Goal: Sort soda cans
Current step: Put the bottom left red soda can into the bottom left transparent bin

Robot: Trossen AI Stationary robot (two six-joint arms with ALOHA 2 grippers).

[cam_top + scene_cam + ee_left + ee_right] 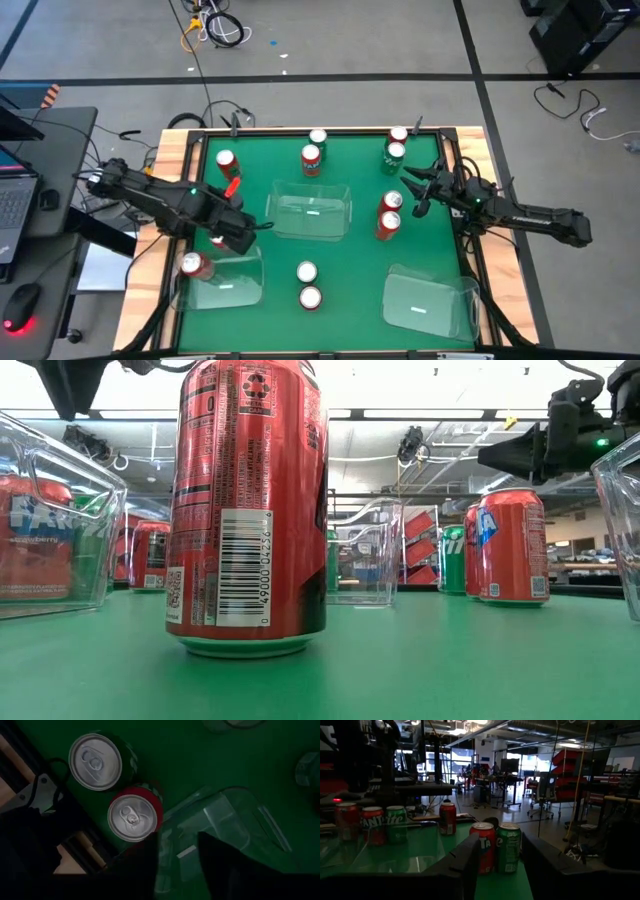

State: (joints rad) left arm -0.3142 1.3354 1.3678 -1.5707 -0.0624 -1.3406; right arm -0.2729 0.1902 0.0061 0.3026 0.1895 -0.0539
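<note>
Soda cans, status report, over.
Left end effector open by clear bin. Right end effector open, empty, facing red can and green can. Nothing blocking.

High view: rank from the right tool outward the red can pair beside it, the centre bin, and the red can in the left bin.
From the right tool:
1. Red can pair, just beside it.
2. Centre bin, mid-table.
3. Red can in the left bin, far left edge.
</note>
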